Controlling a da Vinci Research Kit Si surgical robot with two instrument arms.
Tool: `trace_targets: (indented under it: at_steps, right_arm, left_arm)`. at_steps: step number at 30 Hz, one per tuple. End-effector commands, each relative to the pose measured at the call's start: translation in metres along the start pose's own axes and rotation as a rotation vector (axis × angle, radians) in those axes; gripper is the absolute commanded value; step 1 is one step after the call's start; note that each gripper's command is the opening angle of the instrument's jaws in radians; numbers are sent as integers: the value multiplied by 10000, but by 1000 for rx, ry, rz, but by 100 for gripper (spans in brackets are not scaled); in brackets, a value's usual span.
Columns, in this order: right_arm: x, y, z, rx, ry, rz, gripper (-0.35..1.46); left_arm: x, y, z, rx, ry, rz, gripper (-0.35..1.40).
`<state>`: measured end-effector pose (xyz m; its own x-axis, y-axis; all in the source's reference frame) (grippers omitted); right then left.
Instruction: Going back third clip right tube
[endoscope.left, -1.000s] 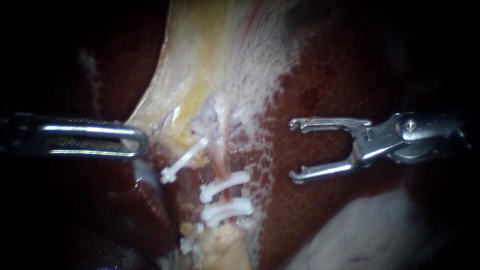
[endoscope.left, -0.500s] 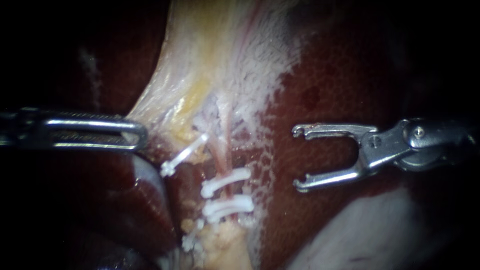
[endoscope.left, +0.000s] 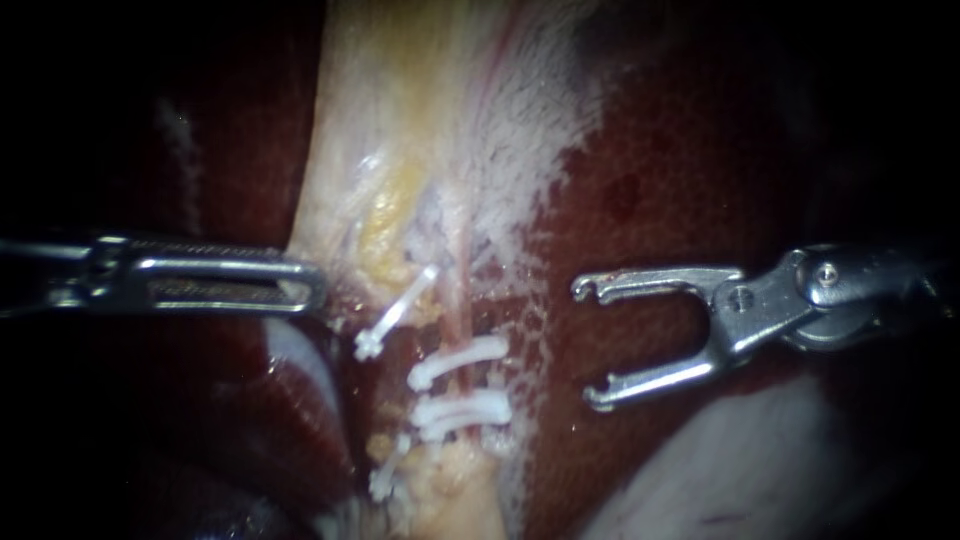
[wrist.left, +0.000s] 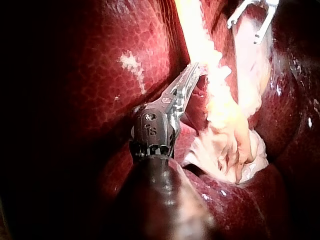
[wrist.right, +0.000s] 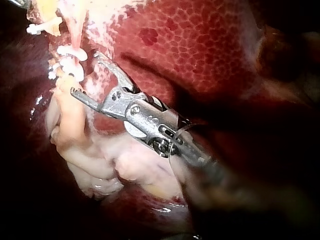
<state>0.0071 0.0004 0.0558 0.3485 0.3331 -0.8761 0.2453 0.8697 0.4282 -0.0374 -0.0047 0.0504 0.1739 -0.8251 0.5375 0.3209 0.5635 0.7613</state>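
Right instrument (endoscope.left: 585, 345): jaws gape, empty. Clips (endoscope.left: 458, 362) on the right tube (endoscope.left: 453, 325) lie ahead, apart; lowest ones blur together.

3 white clips (endoscope.left: 457, 362) across rt tube (endoscope.left: 456, 318)

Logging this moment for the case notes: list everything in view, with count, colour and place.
liver: one, dark red, surrounding everything.
pale tissue: one band, yellow-white, down the middle.
tube: one clearly seen, pink, below the pale tissue.
slanted clip: one, white, left of the tube.
crossing clips: at least two, white, across the tube.
left instrument: one, steel, tip at the pale tissue's edge.
right instrument: one, steel, jaws open, empty, over the liver.
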Motion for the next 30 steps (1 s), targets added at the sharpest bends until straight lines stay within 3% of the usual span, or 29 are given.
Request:
trace_targets:
  at_steps: [1, 30]
  right_arm:
    - [0, 0, 0, -1, -1, -2, 60]
    - [0, 0, -1, 1, -1, -8, 60]
  left_arm:
    - [1, 0, 1, 4, 3, 2, -35]
    - [6, -2, 7, 14, 10, -7, -35]
